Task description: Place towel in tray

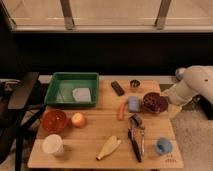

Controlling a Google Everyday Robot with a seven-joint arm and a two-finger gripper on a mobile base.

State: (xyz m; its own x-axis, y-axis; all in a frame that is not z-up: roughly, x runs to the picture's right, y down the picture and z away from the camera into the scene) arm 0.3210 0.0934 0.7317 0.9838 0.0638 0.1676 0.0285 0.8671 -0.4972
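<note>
The towel (pixel 81 94), a small pale grey-white square, lies flat inside the green tray (pixel 55 92) at the back left of the wooden table. It rests on the tray floor, right of centre. My white arm comes in from the right edge of the view. Its gripper (pixel 172 106) hangs by the table's right edge next to a dark red bowl (pixel 155 102), far from the tray. The gripper is open and holds nothing.
On the table are an orange bowl (pixel 53 120), a round fruit (pixel 78 119), a white cup (pixel 52 145), a banana (pixel 108 148), a carrot (pixel 120 111), a blue sponge (pixel 134 104), a black block (pixel 117 88), tongs (pixel 136 139) and a blue cup (pixel 163 146). A black chair (pixel 20 100) stands at the left.
</note>
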